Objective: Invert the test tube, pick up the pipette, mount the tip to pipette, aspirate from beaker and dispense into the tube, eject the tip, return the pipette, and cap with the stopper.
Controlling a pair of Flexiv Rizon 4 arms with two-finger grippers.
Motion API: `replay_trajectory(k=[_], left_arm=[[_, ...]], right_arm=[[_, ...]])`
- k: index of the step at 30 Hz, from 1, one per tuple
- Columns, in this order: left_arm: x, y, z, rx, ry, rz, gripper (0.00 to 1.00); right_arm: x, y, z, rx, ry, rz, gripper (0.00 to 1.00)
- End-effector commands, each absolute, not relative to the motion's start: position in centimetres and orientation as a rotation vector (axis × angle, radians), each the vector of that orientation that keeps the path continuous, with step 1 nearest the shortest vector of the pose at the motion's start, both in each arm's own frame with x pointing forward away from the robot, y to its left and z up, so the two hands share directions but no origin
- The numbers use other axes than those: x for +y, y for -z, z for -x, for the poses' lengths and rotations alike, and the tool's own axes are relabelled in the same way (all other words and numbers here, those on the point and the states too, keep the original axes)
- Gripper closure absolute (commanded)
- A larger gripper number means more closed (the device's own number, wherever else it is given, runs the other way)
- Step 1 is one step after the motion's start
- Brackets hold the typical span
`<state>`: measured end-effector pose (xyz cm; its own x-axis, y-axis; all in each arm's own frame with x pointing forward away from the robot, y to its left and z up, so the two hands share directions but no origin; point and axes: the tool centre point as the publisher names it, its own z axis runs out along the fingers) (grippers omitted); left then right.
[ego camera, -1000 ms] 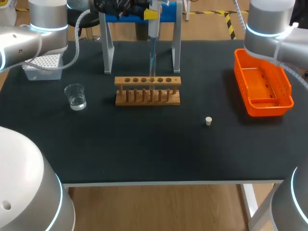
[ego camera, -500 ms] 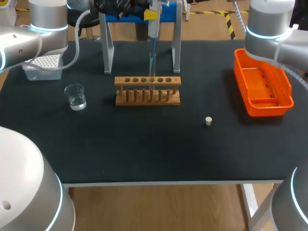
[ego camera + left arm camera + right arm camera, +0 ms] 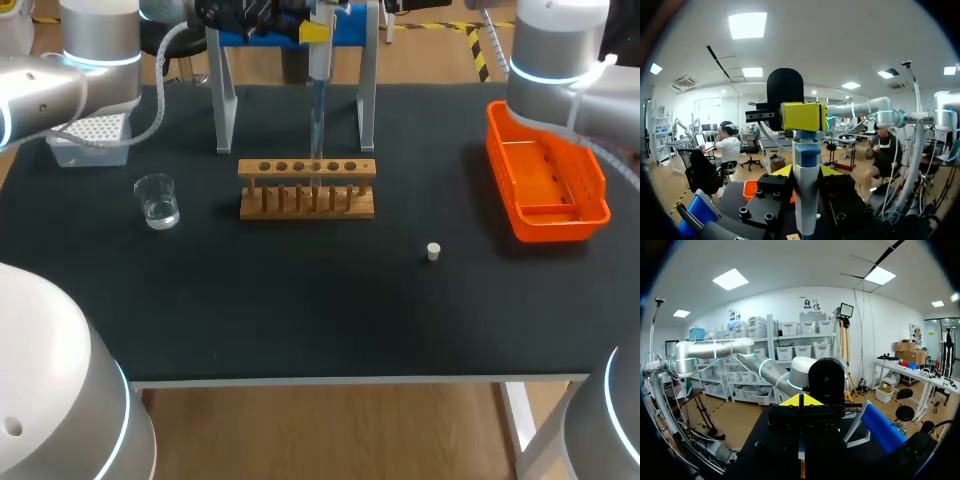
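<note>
Top of the pipette point(image 3: 318, 70) is cut off past the far edge of the table point(image 3: 300, 300); its body hides much of the left hand point(image 3: 807, 172). The tube point(image 3: 316, 178) is too faint to read, the right hand point(image 3: 801, 420) too dark.

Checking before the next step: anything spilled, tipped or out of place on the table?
Nothing stands out: beaker upright, rack level, stopper alone on the table, pipette upright in the left pincer; no spill shows.

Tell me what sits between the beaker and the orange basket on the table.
The wooden test tube rack stands between the beaker and the orange basket; the head view shows it.
</note>
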<state>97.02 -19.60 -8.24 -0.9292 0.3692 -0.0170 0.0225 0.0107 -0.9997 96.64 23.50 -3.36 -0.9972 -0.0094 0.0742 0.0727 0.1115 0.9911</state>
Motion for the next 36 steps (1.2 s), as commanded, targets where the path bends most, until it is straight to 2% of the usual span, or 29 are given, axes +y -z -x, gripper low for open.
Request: replay_trajectory(k=[1,10,16,17,18,19,26,36], left_arm=[[-19.6,7.6,-97.4,-2.034,-2.005,0.414,1.00],[-19.6,7.6,-97.4,-2.034,-2.005,0.414,1.00],[-19.6,7.6,-97.4,-2.034,-2.005,0.414,1.00],[-19.6,7.6,-97.4,-2.034,-2.005,0.414,1.00],[-19.6,7.6,-97.4,-2.034,-2.005,0.414,1.00],[-19.6,7.6,-97.4,-2.034,-2.005,0.414,1.00],[-19.6,7.6,-97.4,-2.034,-2.005,0.414,1.00],[-19.6,7.6,-97.4,-2.034,-2.005,0.414,1.00]], right_arm=[[23.4,3.4,-96.7,-2.285,2.068,0.057,1.00],[22.5,0.2,-96.6,-2.276,2.158,0.005,1.00],[20.1,-1.3,-96.0,-2.276,2.251,-0.029,1.00],[19.5,-1.5,-95.9,-2.276,2.264,-0.029,0.62],[18.9,-1.6,-95.8,-2.270,2.279,-0.030,0.28],[18.3,-1.6,-95.6,-2.269,2.294,-0.033,0.00],[14.2,-0.8,-94.6,-2.260,2.354,-0.038,0.00],[10.6,5.9,-94.5,-2.311,2.352,0.004,0.00]])
